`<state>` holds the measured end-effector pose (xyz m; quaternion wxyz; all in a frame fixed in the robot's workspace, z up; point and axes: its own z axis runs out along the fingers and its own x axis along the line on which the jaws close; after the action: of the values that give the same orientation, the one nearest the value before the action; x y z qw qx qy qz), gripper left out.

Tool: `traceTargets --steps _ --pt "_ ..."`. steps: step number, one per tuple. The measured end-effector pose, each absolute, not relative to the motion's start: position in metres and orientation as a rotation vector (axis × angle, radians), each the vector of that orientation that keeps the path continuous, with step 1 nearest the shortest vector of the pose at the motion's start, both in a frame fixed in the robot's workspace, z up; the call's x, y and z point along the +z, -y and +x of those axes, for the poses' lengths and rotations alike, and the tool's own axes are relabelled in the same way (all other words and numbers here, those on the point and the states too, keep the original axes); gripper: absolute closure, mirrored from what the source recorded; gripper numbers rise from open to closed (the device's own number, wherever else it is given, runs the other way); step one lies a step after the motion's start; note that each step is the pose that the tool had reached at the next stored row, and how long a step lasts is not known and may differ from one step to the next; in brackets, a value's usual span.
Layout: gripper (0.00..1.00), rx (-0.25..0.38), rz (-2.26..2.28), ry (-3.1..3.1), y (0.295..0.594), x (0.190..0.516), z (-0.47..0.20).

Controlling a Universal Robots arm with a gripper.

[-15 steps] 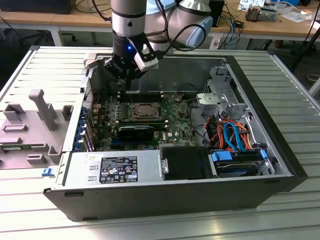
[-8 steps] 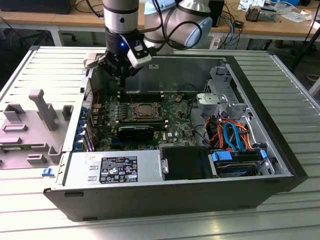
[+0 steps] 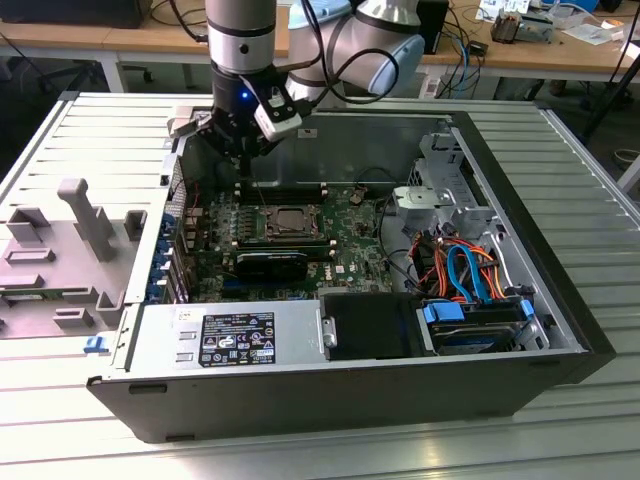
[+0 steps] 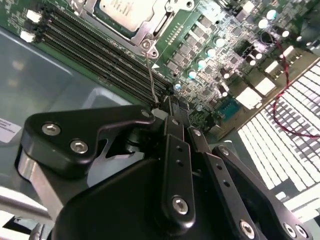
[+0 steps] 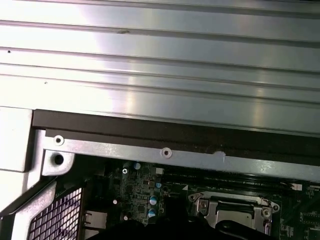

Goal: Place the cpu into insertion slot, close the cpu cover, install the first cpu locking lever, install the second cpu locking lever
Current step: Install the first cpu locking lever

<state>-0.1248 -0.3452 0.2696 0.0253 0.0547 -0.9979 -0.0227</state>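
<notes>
One gripper (image 3: 243, 160) above cpu (image 3: 291, 219) w/ cover down, fingers shut.

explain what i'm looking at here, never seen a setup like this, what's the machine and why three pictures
The machine is a grey jointed robot arm reaching into an open desktop computer case that lies on its side on a ribbed metal table.

The exterior view comes from a camera off the arm that looks down on the whole scene. The two wrist views come from cameras riding on the arm, so they look at the board up close.

At the arm's end is a black gripper, hanging just behind the socket on the green motherboard. In that socket sits the small square silver-grey cpu, framed by the thin silver metal cpu cover. A thin wire lever stands up beside the socket, reaching the gripper's fingertips.
</notes>
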Motion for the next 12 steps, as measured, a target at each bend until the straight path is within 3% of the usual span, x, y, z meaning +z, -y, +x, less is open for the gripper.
traceTargets --steps 12 --pt "0.89 -0.069 0.193 3.084 0.3449 0.2610 -0.1212"
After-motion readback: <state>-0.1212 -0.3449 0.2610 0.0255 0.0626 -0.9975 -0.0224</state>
